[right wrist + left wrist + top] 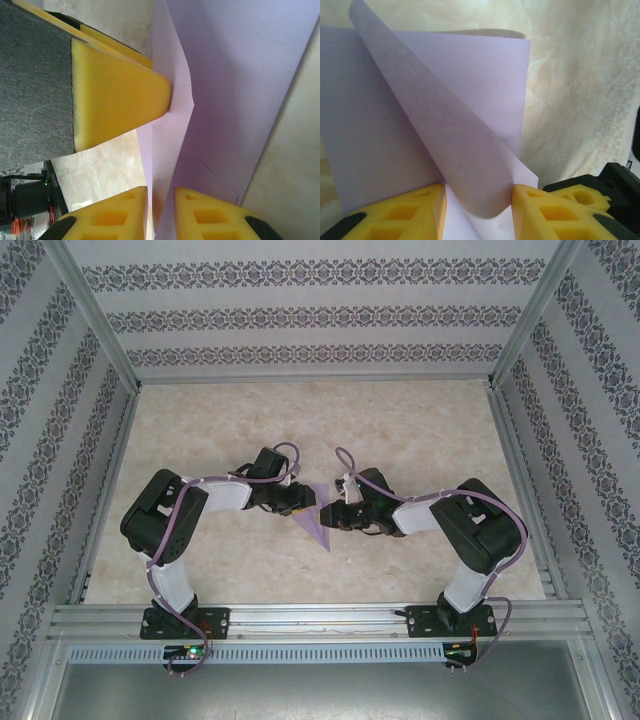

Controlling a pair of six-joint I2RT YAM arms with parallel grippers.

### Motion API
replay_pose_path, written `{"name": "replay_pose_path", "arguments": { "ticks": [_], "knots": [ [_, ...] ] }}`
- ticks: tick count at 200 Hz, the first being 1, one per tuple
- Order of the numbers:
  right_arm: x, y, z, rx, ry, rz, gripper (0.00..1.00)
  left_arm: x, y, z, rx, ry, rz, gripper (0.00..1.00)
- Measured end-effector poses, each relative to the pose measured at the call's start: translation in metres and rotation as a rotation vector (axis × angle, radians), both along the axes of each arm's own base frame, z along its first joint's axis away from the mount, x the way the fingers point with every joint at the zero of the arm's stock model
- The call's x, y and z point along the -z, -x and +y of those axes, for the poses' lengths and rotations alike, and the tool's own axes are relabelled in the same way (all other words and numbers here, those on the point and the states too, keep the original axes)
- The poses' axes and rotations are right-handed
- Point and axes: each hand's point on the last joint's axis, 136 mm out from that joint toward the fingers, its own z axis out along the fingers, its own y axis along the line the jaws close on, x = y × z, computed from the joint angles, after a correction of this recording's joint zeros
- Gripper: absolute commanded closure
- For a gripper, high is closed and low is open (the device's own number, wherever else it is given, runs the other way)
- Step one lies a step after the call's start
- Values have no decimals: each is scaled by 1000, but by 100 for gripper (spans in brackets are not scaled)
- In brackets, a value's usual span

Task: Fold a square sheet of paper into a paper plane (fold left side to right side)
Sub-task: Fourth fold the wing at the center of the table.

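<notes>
In the top view, the left gripper (pixel 300 503) and right gripper (pixel 341 516) meet at mid-frame over the lilac sheet of paper (pixel 318 525), a pointed triangle on the marbled table (pixel 400 430).

In the left wrist view, the left gripper (pixel 479 192) stands moderately open. A curled, matte flap of the sheet (pixel 470 75) sits between its yellow fingers (pixel 410 210).

In the right wrist view, the right gripper (pixel 161 192) is narrowed onto a raised fold of the sheet (pixel 240 75). A blunt yellow finger (pixel 125 100) of the left gripper touches the paper at upper left.
</notes>
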Motion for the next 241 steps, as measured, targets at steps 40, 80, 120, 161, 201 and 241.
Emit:
{"name": "replay_pose_path", "arguments": {
  "ticks": [40,80,120,161,201,241],
  "knots": [
    [0,0,0,2,2,-1,87,0,0,0,0,0,0,61],
    [3,-2,-2,12,17,-3,93,0,0,0,0,-1,0,61],
    [8,-3,-6,29,43,-1,93,0,0,0,2,-3,-1,61],
    [12,-3,-9,38,65,3,93,0,0,0,5,-5,1,61],
    [14,-3,-11,38,80,-3,94,0,0,0,5,-6,2,61],
    [14,-4,-11,38,88,-6,94,0,-1,0,7,-10,1,61]
  ]
}}
